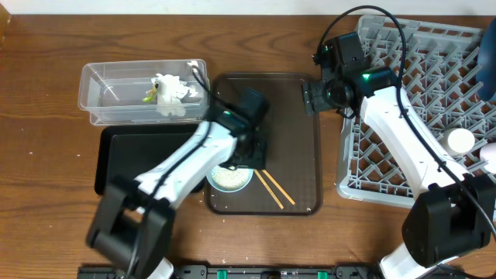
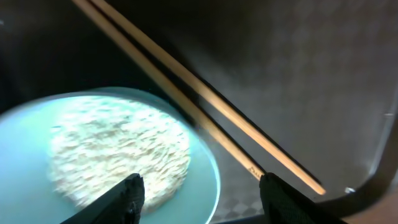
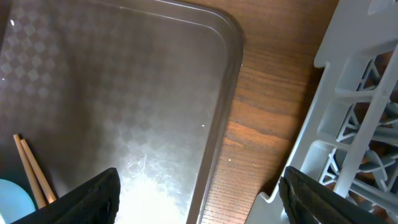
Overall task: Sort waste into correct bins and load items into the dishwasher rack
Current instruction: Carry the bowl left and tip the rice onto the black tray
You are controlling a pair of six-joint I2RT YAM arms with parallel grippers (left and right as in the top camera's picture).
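A pale blue bowl (image 1: pixel 230 178) holding white rice grains (image 2: pixel 118 152) sits at the front of the brown serving tray (image 1: pixel 294 116), with two wooden chopsticks (image 1: pixel 275 190) beside it. My left gripper (image 1: pixel 248 151) is open just above the bowl, and its rim (image 2: pixel 208 186) lies between the fingers (image 2: pixel 205 205). My right gripper (image 1: pixel 314 97) is open and empty over the gap between the tray's right edge (image 3: pixel 217 124) and the grey dishwasher rack (image 1: pixel 434 93). White tissue (image 1: pixel 172 91) and a yellow-green wrapper scrap (image 1: pixel 149 96) lie in the clear tub (image 1: pixel 101 93).
The shallow black tray (image 1: pixel 124 159) lies in front of the clear tub. A white cup (image 1: pixel 460 140) stands in the rack, with something dark blue at the rack's right edge (image 1: pixel 488 70). A strip of bare wood table (image 3: pixel 267 112) separates the tray and the rack (image 3: pixel 360 93).
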